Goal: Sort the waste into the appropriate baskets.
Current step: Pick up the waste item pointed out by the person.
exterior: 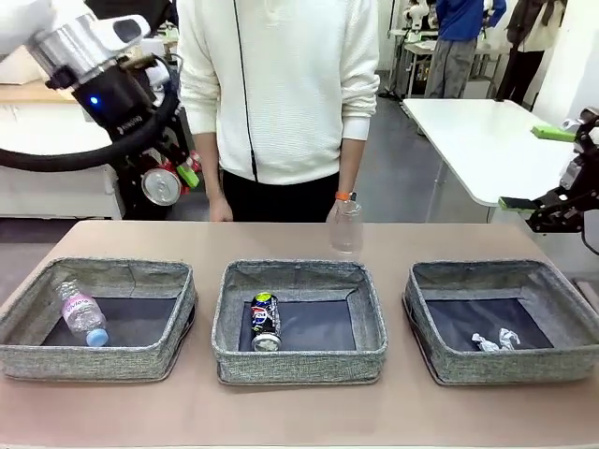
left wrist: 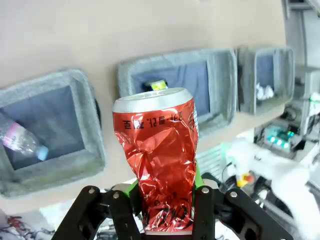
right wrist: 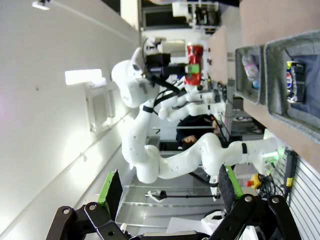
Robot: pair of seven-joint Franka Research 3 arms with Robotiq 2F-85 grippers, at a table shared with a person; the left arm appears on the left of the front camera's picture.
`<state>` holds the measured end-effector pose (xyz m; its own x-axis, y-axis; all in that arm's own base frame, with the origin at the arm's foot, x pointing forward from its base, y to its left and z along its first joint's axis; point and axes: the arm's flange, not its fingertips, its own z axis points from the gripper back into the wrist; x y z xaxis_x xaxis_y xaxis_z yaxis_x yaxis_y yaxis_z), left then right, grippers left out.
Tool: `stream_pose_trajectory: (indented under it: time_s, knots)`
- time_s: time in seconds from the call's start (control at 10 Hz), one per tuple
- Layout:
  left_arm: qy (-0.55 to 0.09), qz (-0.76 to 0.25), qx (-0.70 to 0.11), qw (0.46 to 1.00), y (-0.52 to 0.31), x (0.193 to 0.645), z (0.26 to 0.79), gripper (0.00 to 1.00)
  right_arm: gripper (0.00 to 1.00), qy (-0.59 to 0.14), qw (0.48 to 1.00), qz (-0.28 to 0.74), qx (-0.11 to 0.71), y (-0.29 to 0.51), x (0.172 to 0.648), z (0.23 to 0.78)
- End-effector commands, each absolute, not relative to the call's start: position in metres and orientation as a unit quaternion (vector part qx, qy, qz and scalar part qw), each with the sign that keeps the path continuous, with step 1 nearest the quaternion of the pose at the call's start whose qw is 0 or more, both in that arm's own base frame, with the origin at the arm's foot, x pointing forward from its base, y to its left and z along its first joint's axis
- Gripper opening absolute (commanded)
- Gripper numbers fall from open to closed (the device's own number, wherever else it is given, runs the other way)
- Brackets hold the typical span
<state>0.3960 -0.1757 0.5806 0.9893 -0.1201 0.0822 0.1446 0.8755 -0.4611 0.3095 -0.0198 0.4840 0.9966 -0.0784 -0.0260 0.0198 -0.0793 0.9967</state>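
Between left fingers (left wrist: 204, 212), can (left wrist: 161, 150) lengthwise

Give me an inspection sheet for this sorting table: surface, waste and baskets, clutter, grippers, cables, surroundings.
Surface: tan table, near edge bare.
Job's things: bottle in left basket; dark can in middle basket; white scraps in right basket; clear cup at far edge, before the person.
Clutter: nothing seen.
Grippers: left gripper shut on crushed red can, raised; right gripper open, empty.
Cables: black cable loops by left arm.
Surroundings: person standing opposite; white table behind.
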Motion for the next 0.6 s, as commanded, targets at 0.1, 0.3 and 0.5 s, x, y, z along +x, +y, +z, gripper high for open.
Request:
stream_pose_trajectory:
  time_s: [0.1, 0.3, 0.5]
  knots:
    - [-0.039, -0.039, -0.245, 0.968, -0.156, 0.417, 0.577, 0.0, 1.0, -0.021, 0.676, -0.031, 0.736, -0.021, 0.309, 0.486]
    - [-0.027, -0.058, -0.237, 0.969, -0.171, 0.4, 0.578, 0.31, 1.0, -0.021, 0.676, -0.031, 0.736, -0.021, 0.309, 0.486]
    - [-0.05, -0.121, -0.32, 0.938, -0.231, 0.373, 0.608, 0.31, 1.0, -0.021, 0.676, -0.031, 0.736, -0.021, 0.309, 0.486]
